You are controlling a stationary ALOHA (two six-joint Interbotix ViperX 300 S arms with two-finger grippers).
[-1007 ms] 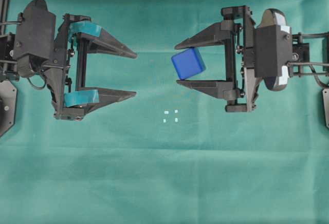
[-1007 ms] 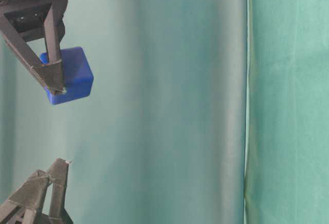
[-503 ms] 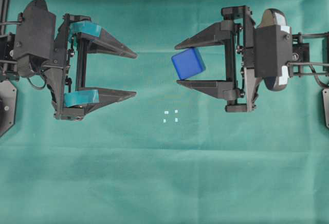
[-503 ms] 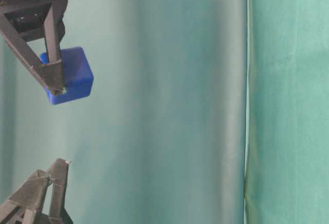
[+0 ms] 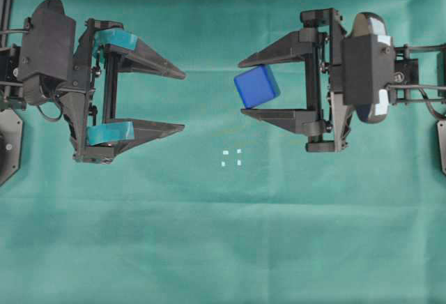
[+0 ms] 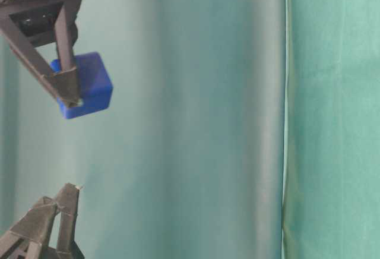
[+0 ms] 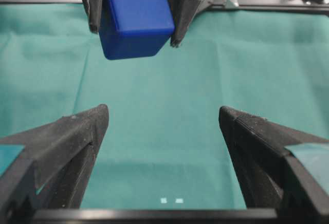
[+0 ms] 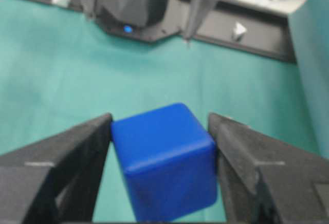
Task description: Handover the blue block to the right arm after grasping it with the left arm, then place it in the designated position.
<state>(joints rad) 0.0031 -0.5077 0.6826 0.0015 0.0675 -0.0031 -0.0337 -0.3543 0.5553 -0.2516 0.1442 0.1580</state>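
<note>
The blue block (image 5: 257, 86) hangs above the green cloth, tilted, pinched between the tips of the all-black fingers of my right gripper (image 5: 240, 88). It fills the right wrist view as the blue block (image 8: 164, 162) inside that right gripper (image 8: 159, 117). My left gripper (image 5: 184, 102), with teal-taped fingers, stands wide open and empty to the left, apart from the block. In the left wrist view the block (image 7: 136, 18) floats beyond the left gripper (image 7: 163, 110). The designated position (image 5: 231, 157), four small white marks, lies bare on the cloth below and between the grippers, and also shows as marks (image 7: 171, 200).
Green cloth (image 5: 223, 248) covers the whole table. Black arm mounts sit at the far left edge (image 5: 8, 143) and the far right edge (image 5: 440, 143). A vertical fold or seam in the cloth (image 6: 285, 116) shows in the table-level view.
The right gripper has shifted very slightly with the block, which sits a touch higher in the table-level view. The left arm has not moved.
</note>
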